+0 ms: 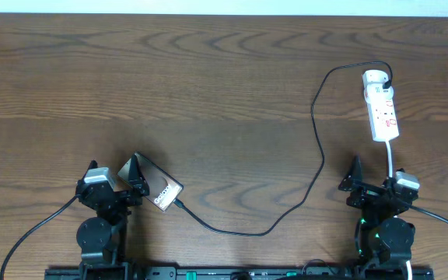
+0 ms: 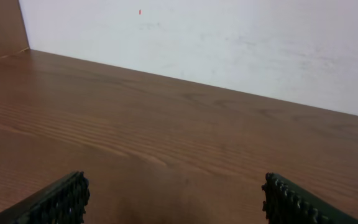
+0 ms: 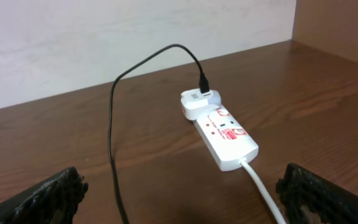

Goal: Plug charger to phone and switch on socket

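Overhead view: the phone [image 1: 164,192] is lying near left on the tabletop [image 1: 208,93], just beside the left gripper [image 1: 115,169], whose fingers are standing apart. The charger [image 3: 109,130] is running from the phone to the socket [image 1: 381,109] at far right. The right gripper [image 1: 377,177] is likewise standing apart.

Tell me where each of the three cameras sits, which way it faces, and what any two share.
Overhead: above the table, looking straight down on phone, charger, socket; left pincer and right pincer at bottom edge.
Left wrist: on the left arm, facing across the table to a white wall; own fingers in bottom corners.
Right wrist: on the right arm, facing socket and charger; own fingers in bottom corners.
Shared: overhead and right wrist both show socket and charger.
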Controlling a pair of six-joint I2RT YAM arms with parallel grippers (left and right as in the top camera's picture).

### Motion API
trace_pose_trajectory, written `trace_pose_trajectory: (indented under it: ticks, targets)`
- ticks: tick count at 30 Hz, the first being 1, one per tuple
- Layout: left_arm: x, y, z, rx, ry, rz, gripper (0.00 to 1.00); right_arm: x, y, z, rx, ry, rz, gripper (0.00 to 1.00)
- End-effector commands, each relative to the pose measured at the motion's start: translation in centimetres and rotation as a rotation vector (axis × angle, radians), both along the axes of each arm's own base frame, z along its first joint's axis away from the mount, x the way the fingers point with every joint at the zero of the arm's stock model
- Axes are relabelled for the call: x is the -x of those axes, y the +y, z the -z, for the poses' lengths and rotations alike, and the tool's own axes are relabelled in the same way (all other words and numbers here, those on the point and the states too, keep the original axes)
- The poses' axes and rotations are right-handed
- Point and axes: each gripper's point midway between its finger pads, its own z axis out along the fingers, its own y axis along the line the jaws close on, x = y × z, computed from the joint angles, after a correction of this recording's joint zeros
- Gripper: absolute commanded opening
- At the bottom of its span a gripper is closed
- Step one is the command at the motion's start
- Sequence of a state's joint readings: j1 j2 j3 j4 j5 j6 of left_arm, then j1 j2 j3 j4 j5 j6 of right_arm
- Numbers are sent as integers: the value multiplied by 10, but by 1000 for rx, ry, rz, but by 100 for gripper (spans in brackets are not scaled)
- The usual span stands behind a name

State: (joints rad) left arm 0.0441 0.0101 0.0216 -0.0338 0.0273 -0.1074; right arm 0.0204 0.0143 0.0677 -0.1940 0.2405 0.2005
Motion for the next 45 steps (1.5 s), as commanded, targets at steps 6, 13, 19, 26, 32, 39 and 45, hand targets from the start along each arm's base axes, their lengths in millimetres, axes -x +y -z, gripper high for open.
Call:
trace_pose_trajectory:
  ticks: [6, 13, 19, 26, 32, 39, 45]
  targets:
    - [1, 3, 17, -6, 51, -15, 88, 0, 3, 2, 34, 8, -15, 99]
    - [1, 3, 16, -6, 51, -15, 88, 0, 4, 2, 41, 9, -18, 99]
    - [1, 3, 16, -6, 51, -15, 88, 0, 4, 1, 40, 9, -19, 99]
    - [1, 3, 17, -6, 51, -15, 88, 0, 4, 1, 40, 7, -21, 99]
    - [1, 3, 16, -6, 51, -15, 88, 0, 4, 1, 40, 7, -21, 99]
    - [1, 3, 16, -6, 51, -15, 88, 0, 4, 1, 40, 7, -21, 99]
    - [1, 3, 16, -6, 51, -15, 88, 0, 4, 1, 40, 7, -21, 99]
